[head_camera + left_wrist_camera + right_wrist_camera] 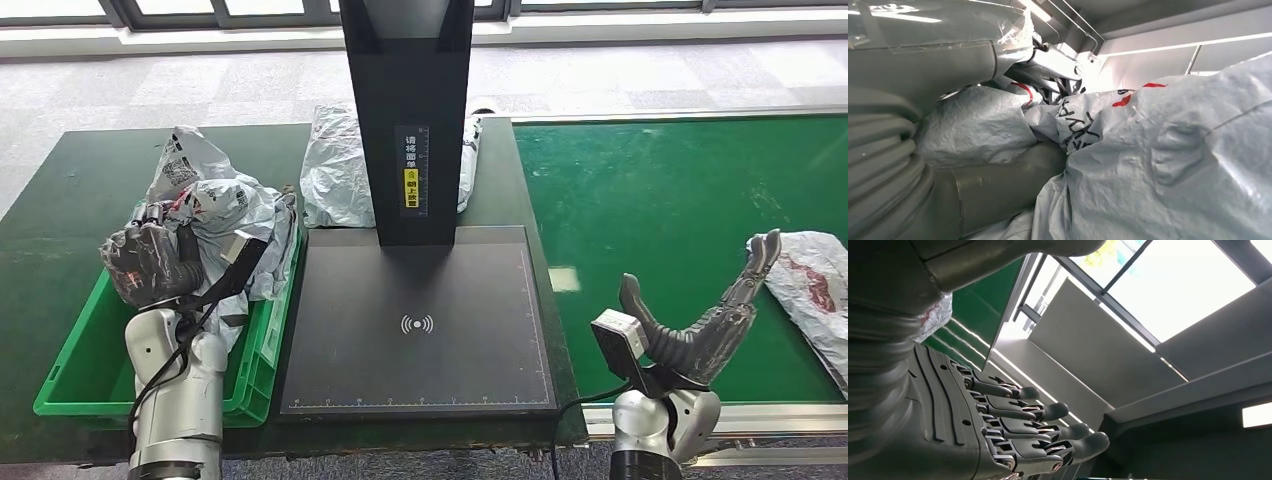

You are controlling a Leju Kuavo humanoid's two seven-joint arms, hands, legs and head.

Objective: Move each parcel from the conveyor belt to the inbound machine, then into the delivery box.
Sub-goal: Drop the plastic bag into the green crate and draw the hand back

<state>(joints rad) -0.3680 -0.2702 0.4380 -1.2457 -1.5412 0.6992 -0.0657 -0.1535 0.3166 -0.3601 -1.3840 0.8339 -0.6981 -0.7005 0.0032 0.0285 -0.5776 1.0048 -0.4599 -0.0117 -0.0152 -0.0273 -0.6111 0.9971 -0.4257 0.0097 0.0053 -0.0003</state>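
Observation:
My left hand [150, 262] is over the green delivery box [70, 395] and grips a crumpled grey parcel [215, 205] that lies partly in the box. In the left wrist view the parcel [1168, 150] sits pressed between the thumb [998, 190] and the upper fingers. My right hand [700, 320] is open above the conveyor's near edge, with its fingers [1013, 430] spread and nothing in them. Just to its right, another grey parcel with red print [815, 280] lies on the green conveyor belt [670, 190].
The black inbound machine platform [420, 320] lies between the box and the belt, with its tall black pillar [410, 120] at the back. A further grey parcel [335, 170] rests behind the pillar on the dark table.

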